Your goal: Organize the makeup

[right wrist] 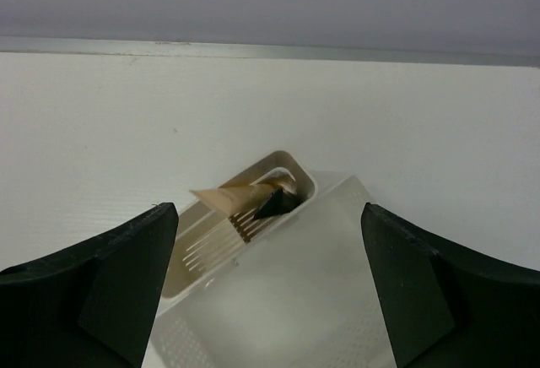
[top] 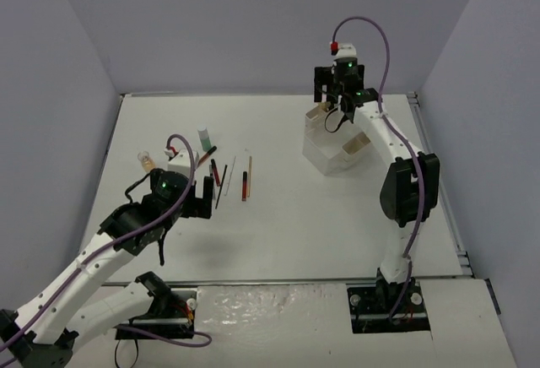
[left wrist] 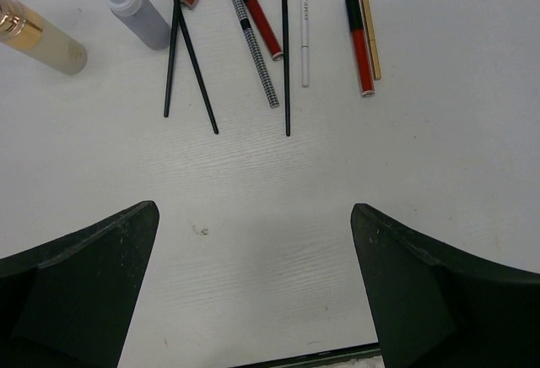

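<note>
The makeup lies loose on the white table ahead of my left gripper (left wrist: 253,233), which hangs open over bare tabletop. In the left wrist view I see an amber bottle (left wrist: 42,39), a grey spray bottle (left wrist: 135,15), three thin black pencils (left wrist: 173,47), a checked pencil (left wrist: 255,47), two red lip glosses (left wrist: 360,43), a white pencil (left wrist: 304,30) and a tan pencil (left wrist: 368,22). My right gripper (right wrist: 266,216) stands open above the white box (right wrist: 321,284). A tan tube with a black cap (right wrist: 240,197) rests tilted in the box's far compartment.
From above, the white box (top: 325,153) sits at the back right under the right gripper (top: 339,96). A white-capped bottle (top: 204,138) stands behind the pencil row, near the left gripper (top: 201,195). Grey walls enclose the table on three sides.
</note>
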Controlling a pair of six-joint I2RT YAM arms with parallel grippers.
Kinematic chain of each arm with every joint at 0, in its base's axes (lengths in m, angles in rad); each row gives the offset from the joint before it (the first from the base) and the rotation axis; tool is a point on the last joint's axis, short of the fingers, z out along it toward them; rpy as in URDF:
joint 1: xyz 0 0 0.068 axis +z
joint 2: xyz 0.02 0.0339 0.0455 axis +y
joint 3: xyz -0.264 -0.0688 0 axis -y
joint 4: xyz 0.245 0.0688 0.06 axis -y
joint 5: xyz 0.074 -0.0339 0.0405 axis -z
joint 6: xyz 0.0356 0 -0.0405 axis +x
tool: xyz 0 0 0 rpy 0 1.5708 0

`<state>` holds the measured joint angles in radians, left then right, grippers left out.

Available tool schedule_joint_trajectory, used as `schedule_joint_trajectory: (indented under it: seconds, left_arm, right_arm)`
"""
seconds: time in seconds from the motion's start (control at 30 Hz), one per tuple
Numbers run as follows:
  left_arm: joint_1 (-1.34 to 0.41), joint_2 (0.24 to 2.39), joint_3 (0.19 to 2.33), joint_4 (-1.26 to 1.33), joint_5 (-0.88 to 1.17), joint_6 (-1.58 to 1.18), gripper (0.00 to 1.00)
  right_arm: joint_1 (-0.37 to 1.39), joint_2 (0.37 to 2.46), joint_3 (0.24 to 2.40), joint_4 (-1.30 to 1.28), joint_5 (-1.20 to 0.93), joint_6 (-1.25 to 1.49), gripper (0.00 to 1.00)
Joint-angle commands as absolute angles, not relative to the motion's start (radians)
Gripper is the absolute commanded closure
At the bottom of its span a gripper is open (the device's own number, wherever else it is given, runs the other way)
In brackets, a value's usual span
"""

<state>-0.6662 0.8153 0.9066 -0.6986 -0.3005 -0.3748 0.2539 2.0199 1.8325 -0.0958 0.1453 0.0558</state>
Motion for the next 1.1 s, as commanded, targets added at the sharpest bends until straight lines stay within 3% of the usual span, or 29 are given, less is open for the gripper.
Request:
schedule_joint_trajectory:
  seconds: [0.0,0.13,0.43,0.7,1.07]
  left_arm:
    - [-0.658,0.873,0.960,-0.639,-0.270,-0.411,0.03]
    - [-0.660,0.965,0.992,-0.617,-0.227,-0.453,0.03]
    - [-0.660,1.255,1.092,-0.541,-0.164,-0.514,0.03]
    - [-0.648,1.520,1.219,-0.521,-0.143,-0.534,0.05]
    - [-0.598,1.773,1.321,-0.478,-0.081,-0.528,0.41]
  right_arm:
    - [0.247,1.694,1.720,-0.024,0.095,0.123,0.08]
    - [0.248,1.457,1.523,-0.019,0.029,0.183,0.01]
    - [0.252,0.982,1.069,-0.015,-0.038,0.270,0.00]
    - [0.250,0.717,0.862,-0.027,-0.010,0.325,0.00]
    - [0.250,0.588,0.757,-0.111,-0.056,0.333,0.00]
